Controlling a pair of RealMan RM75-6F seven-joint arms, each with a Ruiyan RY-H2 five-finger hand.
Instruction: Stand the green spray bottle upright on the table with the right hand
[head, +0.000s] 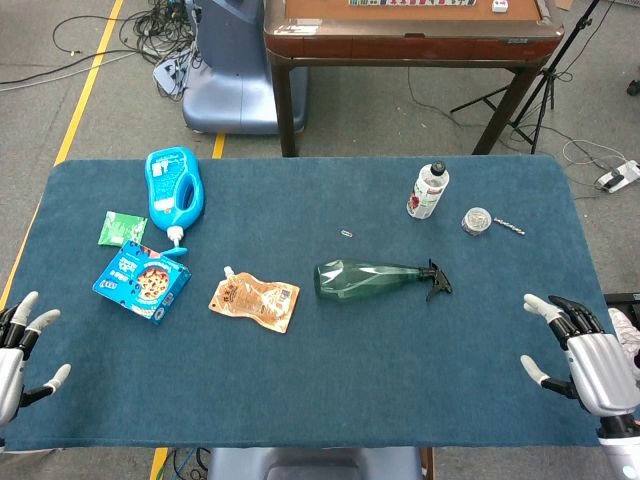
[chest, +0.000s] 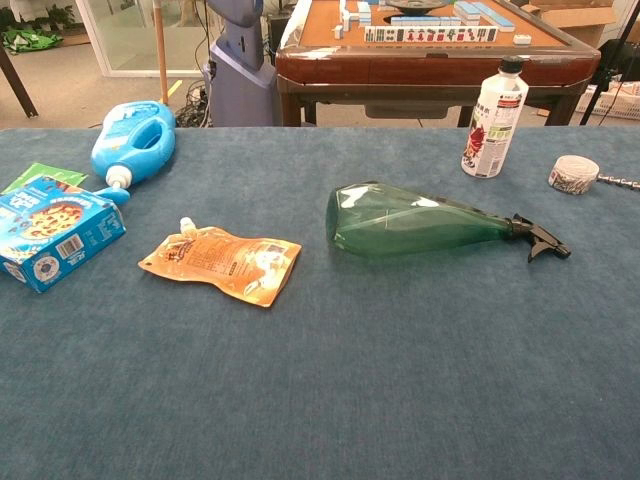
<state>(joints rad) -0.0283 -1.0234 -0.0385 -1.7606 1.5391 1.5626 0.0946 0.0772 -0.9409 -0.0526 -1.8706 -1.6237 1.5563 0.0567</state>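
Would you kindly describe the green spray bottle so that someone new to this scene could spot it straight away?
On the blue felt-covered table, look just right of centre, to the right of the flat orange spouted pouch. There lies the translucent green spray bottle on its side, its black trigger nozzle pointing toward the right hand. It is the only green see-through thing; the white bottle behind it stands upright.

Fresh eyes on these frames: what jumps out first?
The green spray bottle lying on its side mid-table, black trigger pointing toward the robot's right. Then the bright blue detergent jug at far left, also lying down, and the orange pouch flat beside the bottle. Each robot hand, left and right, waits open at the near edge.
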